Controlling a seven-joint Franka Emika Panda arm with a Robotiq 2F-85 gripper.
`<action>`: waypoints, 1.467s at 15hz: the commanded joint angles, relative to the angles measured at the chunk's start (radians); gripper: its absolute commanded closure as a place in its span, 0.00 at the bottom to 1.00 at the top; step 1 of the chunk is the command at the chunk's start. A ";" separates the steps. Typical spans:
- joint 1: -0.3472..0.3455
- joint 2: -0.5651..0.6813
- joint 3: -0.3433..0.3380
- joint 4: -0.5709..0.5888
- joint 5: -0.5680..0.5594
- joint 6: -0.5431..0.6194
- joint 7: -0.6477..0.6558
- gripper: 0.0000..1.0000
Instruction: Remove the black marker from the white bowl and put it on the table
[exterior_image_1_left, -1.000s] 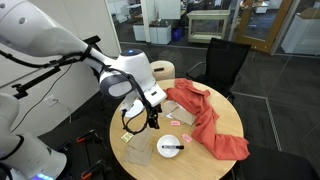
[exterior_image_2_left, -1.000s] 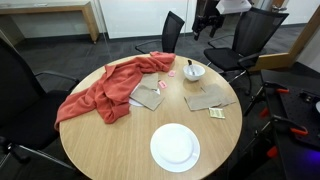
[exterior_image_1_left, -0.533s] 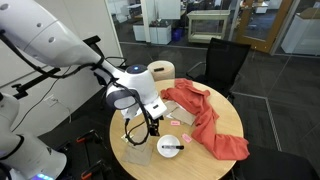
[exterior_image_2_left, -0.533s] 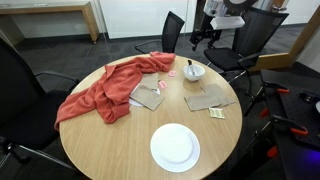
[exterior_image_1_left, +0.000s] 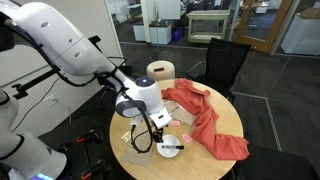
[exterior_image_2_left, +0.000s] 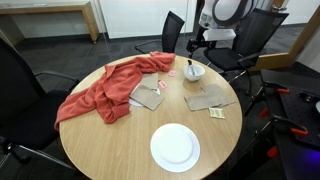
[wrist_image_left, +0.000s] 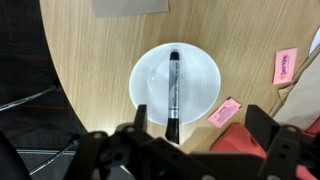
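The white bowl (wrist_image_left: 150, 78) sits on the round tan table (wrist_image_left: 90, 60), directly below my gripper. The black marker (wrist_image_left: 173, 92) lies across the bowl, and its near end sticks out over the rim. My gripper (wrist_image_left: 200, 125) is open and empty above the bowl's near edge, with one finger on each side. In both exterior views the gripper (exterior_image_1_left: 152, 129) (exterior_image_2_left: 197, 48) hovers just above the bowl (exterior_image_1_left: 163, 146) (exterior_image_2_left: 194, 74), without touching it. The marker also shows in an exterior view (exterior_image_1_left: 171, 148).
A red cloth (exterior_image_1_left: 205, 120) (exterior_image_2_left: 100, 95) lies crumpled next to the bowl. Two pink packets (wrist_image_left: 284, 66) (wrist_image_left: 224, 111) lie by the bowl. Brown napkins (exterior_image_2_left: 147, 95) (exterior_image_2_left: 207, 98) and a flat white plate (exterior_image_2_left: 175, 147) are on the table. Office chairs (exterior_image_2_left: 255, 35) stand around it.
The arm has come almost straight down, so the open gripper now hangs closer above the white bowl. The bowl and marker have not moved.
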 joint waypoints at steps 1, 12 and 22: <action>0.026 0.084 -0.027 0.077 0.051 0.011 -0.011 0.00; 0.048 0.225 -0.064 0.201 0.081 -0.012 -0.006 0.48; 0.044 0.269 -0.076 0.210 0.083 -0.008 -0.014 0.48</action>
